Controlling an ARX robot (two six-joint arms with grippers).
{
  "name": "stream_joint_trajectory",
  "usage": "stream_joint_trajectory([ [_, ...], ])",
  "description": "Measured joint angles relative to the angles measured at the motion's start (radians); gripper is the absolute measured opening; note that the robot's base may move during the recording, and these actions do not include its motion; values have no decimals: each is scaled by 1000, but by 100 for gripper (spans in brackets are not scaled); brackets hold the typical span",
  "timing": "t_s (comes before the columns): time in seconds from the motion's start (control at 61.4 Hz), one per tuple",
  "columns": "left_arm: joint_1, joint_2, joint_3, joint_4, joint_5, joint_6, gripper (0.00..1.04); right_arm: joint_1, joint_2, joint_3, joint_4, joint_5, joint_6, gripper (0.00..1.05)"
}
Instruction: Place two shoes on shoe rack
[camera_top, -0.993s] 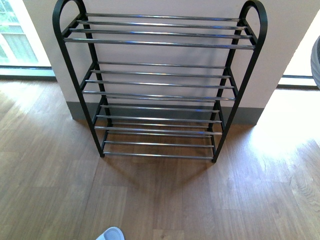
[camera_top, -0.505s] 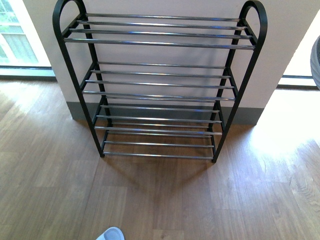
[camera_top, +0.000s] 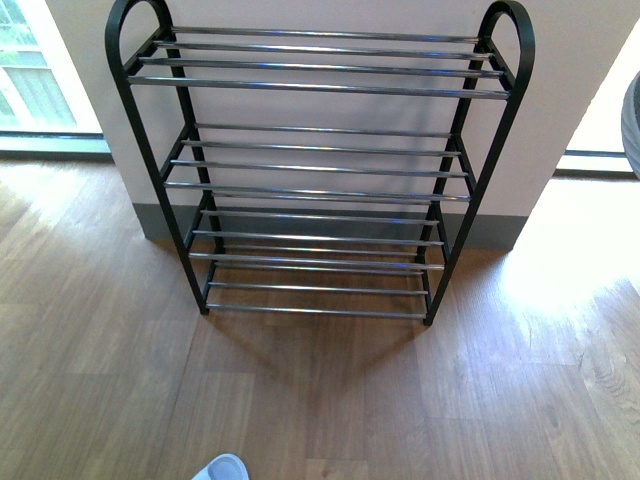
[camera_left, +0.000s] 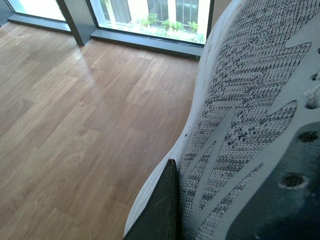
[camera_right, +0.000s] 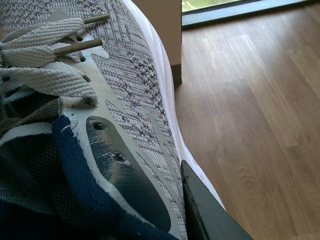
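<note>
"Where are the 2 shoes?"

"Both are up in the claws. The left gripper (camera_left: 172, 192) has 1 dark finger pressed to the white sole edge of the grey knit sneaker (camera_left: 240, 100). Its other finger is hidden, but the shoe sits clamped above the wood floor (camera_left: 75, 125)."

"And the right?"

"Same hold. The right gripper (camera_right: 195, 197) grips the laced sneaker (camera_right: 125, 65), with 1 finger on its sole. Its grey-white laces (camera_right: 40, 60) and navy lining (camera_right: 75, 185) are close to the lens."

"The shoe rack (camera_top: 318, 88)?"

"Against the wall, with a black frame and 4 tiers of chrome bars. A white toe tip (camera_top: 222, 467) shows at the near edge, well apart from it. I can't tell which shoe's."
</note>
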Motion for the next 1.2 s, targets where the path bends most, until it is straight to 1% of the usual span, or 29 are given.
stream_joint_trajectory([
  [0.277, 0, 0, 0, 0, 0, 0, 2, 0, 0, 0, 0, -1, 0, 1],
  [0.309, 0, 0, 0, 0, 0, 0, 2, -8, 17, -13, 58, -46, -11, 1],
  [0.326, 0, 0, 0, 0, 0, 0, 2, -13, 35, -31, 135, -93, -24, 1],
  [0.342, 0, 0, 0, 0, 0, 0, 2, -16, 45, -37, 171, -110, -32, 1],
  [0.358, 0, 0, 0, 0, 0, 0, 2, -19, 62, -50, 243, -148, -39, 1],
  [0.391, 0, 0, 0, 0, 0, 0, 2, -22, 80, -62, 336, -196, -48, 1],
  [0.423, 0, 0, 0, 0, -1, 0, 2, -21, 84, -65, 394, -231, -51, 1],
  [0.456, 0, 0, 0, 0, -1, 0, 2, -14, 82, -63, 420, -255, -58, 1],
  [0.521, 0, 0, 0, 0, 3, 0, 2, -1, 60, -45, 418, -273, -65, 1],
  [0.57, 0, 0, 0, 0, 4, 0, 2, 18, 34, -13, 368, -267, -64, 1],
  [0.684, 2, 0, 0, 0, -5, 0, 2, 91, 10, 77, 208, -174, -64, 1],
  [0.814, 2, 0, 0, 0, 2, 0, 2, 178, 9, 162, 82, -114, -56, 1],
  [0.944, 2, 0, 0, 0, 1, 0, 2, 353, 28, 354, -102, -37, 3, 1],
  [1.009, 2, 0, 0, 0, 0, 0, 2, 407, 66, 452, -186, 10, 55, 1],
  [1.205, 2, 0, 0, 0, 0, 0, 2, 488, 220, 673, -341, 182, 161, 1],
])
